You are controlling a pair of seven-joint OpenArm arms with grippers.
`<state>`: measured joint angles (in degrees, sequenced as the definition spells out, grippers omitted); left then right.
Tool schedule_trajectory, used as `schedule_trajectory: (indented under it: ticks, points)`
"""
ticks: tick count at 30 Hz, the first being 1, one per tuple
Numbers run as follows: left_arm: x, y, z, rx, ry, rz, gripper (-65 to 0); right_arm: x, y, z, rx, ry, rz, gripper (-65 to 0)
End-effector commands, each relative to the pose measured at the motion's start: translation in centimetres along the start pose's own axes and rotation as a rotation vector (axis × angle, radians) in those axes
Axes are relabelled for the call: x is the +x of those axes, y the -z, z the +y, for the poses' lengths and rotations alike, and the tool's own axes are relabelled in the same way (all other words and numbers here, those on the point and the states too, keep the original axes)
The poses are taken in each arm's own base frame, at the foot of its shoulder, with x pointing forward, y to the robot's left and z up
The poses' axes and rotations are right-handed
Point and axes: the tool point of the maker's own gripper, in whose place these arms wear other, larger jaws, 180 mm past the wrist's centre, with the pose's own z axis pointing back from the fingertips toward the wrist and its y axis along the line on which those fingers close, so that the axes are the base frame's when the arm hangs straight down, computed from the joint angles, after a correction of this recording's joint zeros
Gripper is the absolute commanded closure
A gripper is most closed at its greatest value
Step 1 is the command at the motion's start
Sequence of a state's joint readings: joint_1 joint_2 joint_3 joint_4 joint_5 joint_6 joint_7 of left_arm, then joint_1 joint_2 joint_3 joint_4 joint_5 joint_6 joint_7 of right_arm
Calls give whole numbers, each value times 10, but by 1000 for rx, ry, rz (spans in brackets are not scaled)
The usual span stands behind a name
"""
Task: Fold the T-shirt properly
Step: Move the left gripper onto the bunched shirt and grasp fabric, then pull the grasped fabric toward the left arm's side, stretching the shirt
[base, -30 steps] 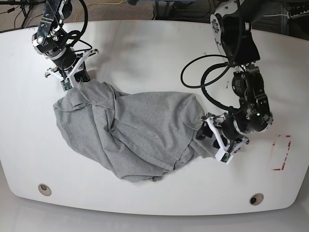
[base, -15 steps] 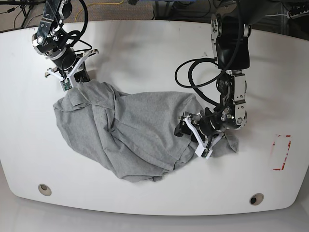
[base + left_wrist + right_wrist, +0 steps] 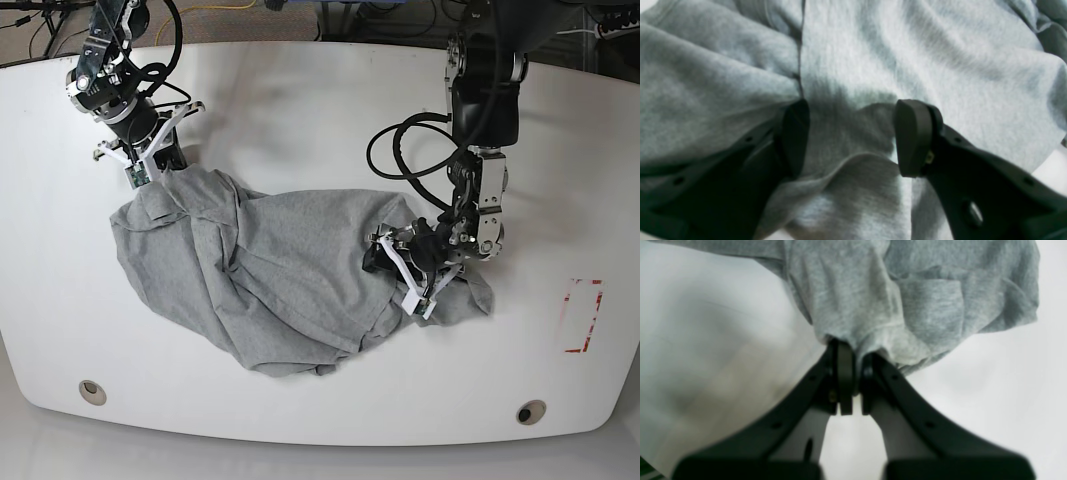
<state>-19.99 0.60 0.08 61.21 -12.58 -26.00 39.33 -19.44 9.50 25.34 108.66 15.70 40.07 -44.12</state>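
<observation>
T-shirt [image 3: 290, 275], grey and rumpled, lies heaped mid-table [image 3: 320, 100], with bare white surface on every side. Right gripper [image 3: 853, 373] is pinched tight on a hem edge at the heap's far corner. Left gripper [image 3: 851, 136], jaws spread wide, rests on the near-side folds, clamping nothing.

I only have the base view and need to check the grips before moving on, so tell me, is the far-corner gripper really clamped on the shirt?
Observer: Yes. The right gripper is shut on a gathered edge of the T-shirt.
Operator: And the other gripper?
Observer: The left gripper has its jaws apart, with a raised fold of cloth lying between them.
Operator: Any print showing near it?
Observer: No, only plain grey fabric and a seam there.
</observation>
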Motion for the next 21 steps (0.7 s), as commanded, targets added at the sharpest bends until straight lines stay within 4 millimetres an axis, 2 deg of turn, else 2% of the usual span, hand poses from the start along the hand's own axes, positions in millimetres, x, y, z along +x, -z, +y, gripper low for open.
schedule_trajectory:
  ticks: [1,7,10,13,16,18,21]
  points:
    - [23,-7,7,6,25,-56,-319,12,-4,-3,-5,-7,-45,-13]
    - [23,-11,13,17,29,-57,-15,12,-4,-3,-4,-6,-46,-13]
    - [25,-14,17,24,39,-60,0,12,-4,-3,-4,-6,-46,-13]
    - [37,-25,25,48,73,-90,0,14,-3,-3,-5,-7,-49,-13]
    - [46,-31,21,35,112,-113,0,16,-3,-5,-8,-11,-54,-13]
    - [44,-36,17,19,146,-101,0,18,-2,-5,-9,-11,-57,-13]
    - [52,-51,13,21,196,-116,0,19,-3,-4,-7,-10,-62,-13]
